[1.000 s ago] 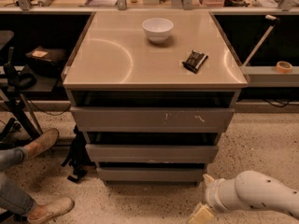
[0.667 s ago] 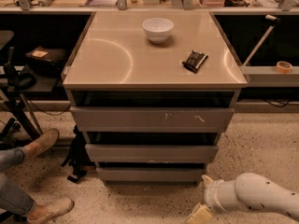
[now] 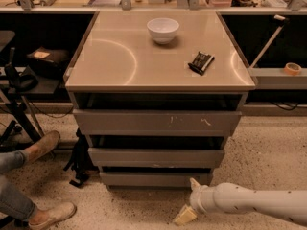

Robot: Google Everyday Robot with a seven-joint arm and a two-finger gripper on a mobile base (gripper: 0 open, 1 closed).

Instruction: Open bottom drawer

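The bottom drawer is the slimmest grey-brown front, lowest of three in the cabinet under the table, and it sits nearly flush. The mid-sized drawer front and the tall scratched top drawer front stand above it. My gripper is at the end of the white arm, low over the floor, just in front of and below the bottom drawer's right end. Its fingers are spread apart and hold nothing. One fingertip points up close to the drawer's lower right corner without clearly touching it.
The table top carries a white bowl and a black object. A person's legs and shoes are at the left on the floor, beside a black bag and a stand. Shelves flank the cabinet.
My gripper and arm have moved left, closer to the bottom drawer's right end. The drawers have not moved.
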